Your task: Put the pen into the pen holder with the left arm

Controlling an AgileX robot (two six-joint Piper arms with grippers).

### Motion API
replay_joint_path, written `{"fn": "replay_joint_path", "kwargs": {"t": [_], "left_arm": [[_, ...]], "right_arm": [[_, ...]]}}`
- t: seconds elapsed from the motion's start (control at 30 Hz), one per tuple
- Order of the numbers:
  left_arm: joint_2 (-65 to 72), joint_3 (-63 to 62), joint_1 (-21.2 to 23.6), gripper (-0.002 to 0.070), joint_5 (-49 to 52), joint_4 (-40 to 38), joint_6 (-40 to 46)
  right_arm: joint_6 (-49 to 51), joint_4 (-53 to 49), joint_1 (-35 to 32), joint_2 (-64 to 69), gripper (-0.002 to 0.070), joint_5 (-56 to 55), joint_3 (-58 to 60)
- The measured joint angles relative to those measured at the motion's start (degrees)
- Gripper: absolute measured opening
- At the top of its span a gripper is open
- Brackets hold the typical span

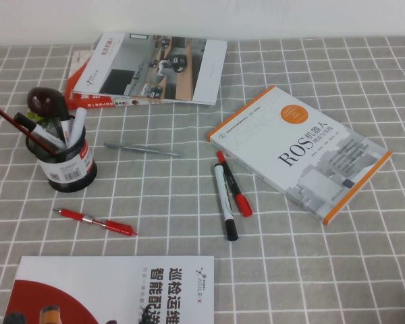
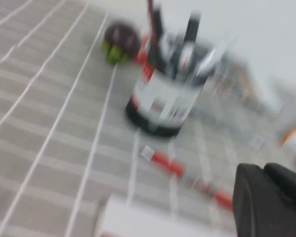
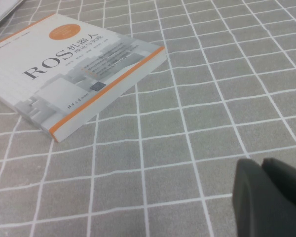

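1. The pen (image 1: pixel 96 221) lies flat on the grey checked cloth (image 1: pixel 290 256) at lower left of the high view, just in front of the holder (image 1: pixel 69 165), apart from it.
2. The holder stands upright at the left, already stuffed with markers and a pencil; a dark round object (image 1: pixel 46 102) sits just behind it.
3. Left gripper (image 2: pixel 271 200): only a dark, blurred part shows at the lower right of its wrist view, above the cloth, near the pen's end (image 2: pixel 187 177). Jaw state: closed.
4. Right gripper (image 3: pixel 271 197): dark part at lower right of its wrist view, over bare cloth, well apart from the ROS book (image 3: pixel 74 69). Jaw state: closed.
5. Neither arm shows in the high view.
6. Also on the cloth: a grey pen (image 1: pixel 143 149), two markers (image 1: pixel 229 196) at centre, magazines (image 1: pixel 148 67) at upper left, a booklet (image 1: pixel 115 290) at the bottom edge.
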Motion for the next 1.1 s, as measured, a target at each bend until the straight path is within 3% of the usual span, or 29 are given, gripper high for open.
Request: {"fn": "replay_joint_path", "kwargs": {"t": [0.3,0.6,0.83,1.1], "left_arm": [[0.0,0.0,0.0,-0.0004,-14.01,-8.45,-1.3],[0.0,0.0,0.0,-0.0004,-14.25,-8.84,-2.22],[2.96,-11.38,0.0,-0.0004,-2.83,-7.29,-0.75],[24.27,-28.79,0.0,-0.0004,19.33,-3.74,6.01]], "right_arm": [[0.0,0.0,0.0,0.0,-0.0015,0.0,0.0],[0.0,0.0,0.0,0.0,-0.0015,0.0,0.0],[0.0,0.0,0.0,0.0,-0.0015,0.0,0.0],[0.0,0.0,0.0,0.0,-0.0015,0.0,0.0]]}}
